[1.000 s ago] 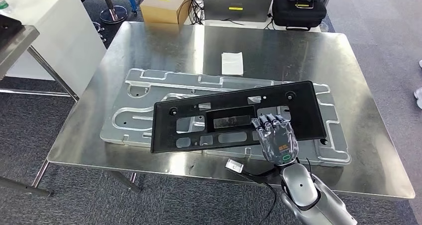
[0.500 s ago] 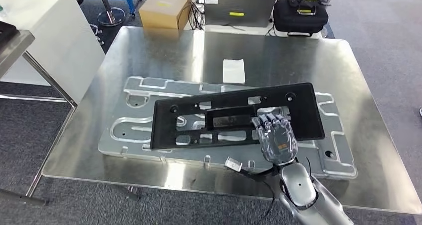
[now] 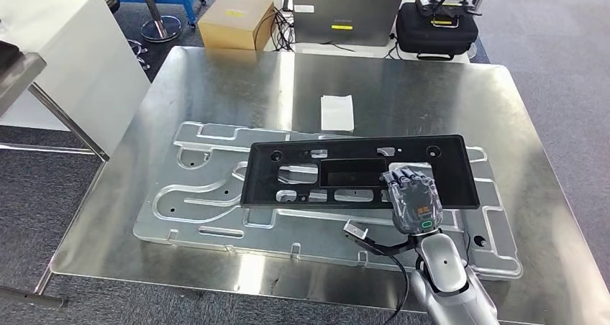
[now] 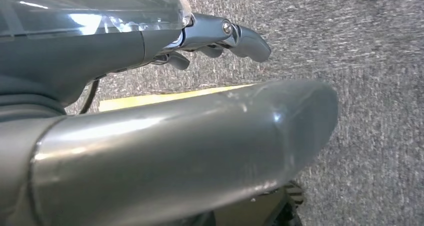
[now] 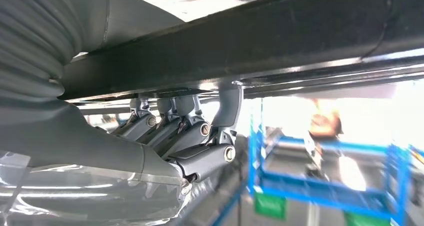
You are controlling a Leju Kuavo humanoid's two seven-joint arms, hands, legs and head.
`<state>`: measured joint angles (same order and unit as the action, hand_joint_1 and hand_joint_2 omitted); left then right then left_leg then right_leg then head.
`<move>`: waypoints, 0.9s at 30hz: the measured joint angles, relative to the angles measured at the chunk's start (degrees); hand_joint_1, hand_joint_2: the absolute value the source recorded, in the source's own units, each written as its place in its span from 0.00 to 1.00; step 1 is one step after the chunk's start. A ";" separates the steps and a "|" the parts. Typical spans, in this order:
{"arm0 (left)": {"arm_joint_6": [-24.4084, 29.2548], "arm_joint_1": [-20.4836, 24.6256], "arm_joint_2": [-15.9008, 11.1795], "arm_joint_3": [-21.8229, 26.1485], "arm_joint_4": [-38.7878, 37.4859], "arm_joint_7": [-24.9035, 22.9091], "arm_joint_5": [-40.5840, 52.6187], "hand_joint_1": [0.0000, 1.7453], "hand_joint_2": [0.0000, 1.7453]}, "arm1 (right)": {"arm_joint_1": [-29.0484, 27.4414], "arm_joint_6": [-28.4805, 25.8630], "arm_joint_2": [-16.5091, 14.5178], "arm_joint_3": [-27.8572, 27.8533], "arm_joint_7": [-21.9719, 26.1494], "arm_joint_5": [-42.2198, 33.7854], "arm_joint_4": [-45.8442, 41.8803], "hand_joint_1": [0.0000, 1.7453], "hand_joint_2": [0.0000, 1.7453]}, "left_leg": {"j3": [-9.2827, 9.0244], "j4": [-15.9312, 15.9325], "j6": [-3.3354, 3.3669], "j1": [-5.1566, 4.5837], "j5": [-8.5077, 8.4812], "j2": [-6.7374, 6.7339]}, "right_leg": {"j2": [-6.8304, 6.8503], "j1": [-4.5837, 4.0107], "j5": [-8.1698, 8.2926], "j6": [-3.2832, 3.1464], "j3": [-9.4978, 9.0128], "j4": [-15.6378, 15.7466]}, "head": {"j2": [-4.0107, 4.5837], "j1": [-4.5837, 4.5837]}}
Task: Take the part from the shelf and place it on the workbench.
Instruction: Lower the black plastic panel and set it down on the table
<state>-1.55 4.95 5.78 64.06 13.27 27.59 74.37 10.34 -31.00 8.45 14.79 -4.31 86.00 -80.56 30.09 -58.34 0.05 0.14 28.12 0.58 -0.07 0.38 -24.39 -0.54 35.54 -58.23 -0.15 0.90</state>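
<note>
Right hand grips black part over workbench — left hand holds nothing, fingers apart

A shiny steel workbench stands on grey carpet. A large, flat aluminium plate with pressed grooves and cut-outs lies directly on it, spanning most of the near half. Behind the plate, near the middle, lies a small white paper slip, apart from it.
</note>
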 joint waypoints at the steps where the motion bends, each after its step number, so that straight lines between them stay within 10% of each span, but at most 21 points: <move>1: -0.01 0.09 -0.02 0.04 0.00 0.05 0.01 0.00 0.25 | 0.09 -0.01 -0.33 -0.99 0.27 -0.50 0.94 0.75 0.75 | 0.29 -1.04 -0.25 0.01 0.64 -0.06 | 0.02 0.14 -0.10 -0.31 -0.34 0.18 | 0.00 -0.04; 4: -0.03 0.32 -0.04 0.16 -0.01 0.06 0.04 0.00 1.00 | 0.42 -0.04 -1.24 -3.21 0.69 -1.42 3.16 0.00 0.00 | 4.82 -10.03 -0.93 0.27 5.33 -0.20 | 0.10 0.25 -0.43 -1.03 -0.81 0.36 | 0.00 -0.18; 5: -0.04 0.28 -0.04 0.19 -0.01 -0.02 0.09 0.00 1.00 | 0.46 -0.06 -1.52 -3.66 0.85 -1.64 3.83 0.00 0.00 | 6.84 -13.53 -1.11 0.35 6.70 -0.20 | 0.07 0.21 -0.54 -1.15 -0.84 0.31 | 0.00 -0.19; 7: -0.05 0.17 -0.04 0.21 -0.02 -0.25 0.16 0.00 0.50 | 0.44 -0.11 -2.11 -4.37 1.28 -2.00 5.12 0.00 0.00 | 8.68 -15.55 -1.24 0.44 6.33 -0.20 | -0.09 0.14 -0.80 -1.20 -1.01 0.16 | -0.01 -0.19; 9: -0.07 0.18 -0.08 0.24 -0.02 -0.40 0.06 0.00 0.00 | 0.43 -0.23 -2.68 -4.93 1.61 -2.25 6.10 0.00 0.00 | 6.63 -9.41 -0.97 0.45 1.79 -0.21 | -0.24 0.13 -1.20 -1.01 -1.43 -0.08 | -0.01 -0.20; 12: -0.25 0.35 -0.17 0.36 -0.02 -0.45 -0.31 0.00 0.00 | 0.44 -0.50 -3.25 -5.56 1.80 -2.42 7.19 0.00 0.00 | 3.53 -0.99 -0.24 0.09 -1.64 -0.19 | -0.26 0.01 -1.67 -0.33 -1.67 -0.42 | 0.00 -0.18; 16: -0.39 0.20 -0.14 0.44 -0.02 -0.47 -0.57 0.00 0.00 | 0.37 -0.57 -3.56 -6.24 1.95 -2.58 8.05 0.00 0.00 | 2.99 0.09 1.12 0.22 -2.54 -0.30 | -0.26 -0.05 -2.36 0.97 -1.50 -0.99 | -0.01 -0.13; 20: -0.48 0.32 -0.15 0.50 -0.02 -0.47 -0.84 0.00 0.00 | -0.05 -0.59 -3.63 -6.77 2.06 -2.79 8.59 0.00 0.00 | 2.82 0.68 1.82 0.43 -2.91 -0.39 | -0.19 0.21 -8.56 1.84 4.12 -12.77 | 0.00 0.12; 22: -0.55 0.26 -0.17 0.58 -0.02 -0.47 -1.00 0.00 0.00 | -0.55 -0.57 -3.64 -7.05 2.06 -2.85 8.86 0.00 0.00 | 2.79 0.60 1.85 0.39 -2.82 -0.36 | -0.17 0.38 -8.74 2.03 5.78 -15.88 | 0.00 0.13; 27: -1.13 0.24 -0.17 0.78 -0.02 -0.47 -1.24 0.00 0.00 | -0.81 -0.62 -3.67 -7.46 2.11 -3.01 9.05 0.00 0.00 | 2.60 -0.01 1.19 0.20 -2.46 -0.28 | -0.05 0.13 -1.46 1.14 -1.45 -0.98 | -0.01 0.09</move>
<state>-2.67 5.20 5.61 64.83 13.25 27.12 73.13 9.54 -31.63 4.78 7.33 -2.20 82.99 -71.51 32.69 -58.34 1.24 0.34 25.67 0.30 -0.12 0.51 -25.86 0.60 34.09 -59.21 -0.16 1.00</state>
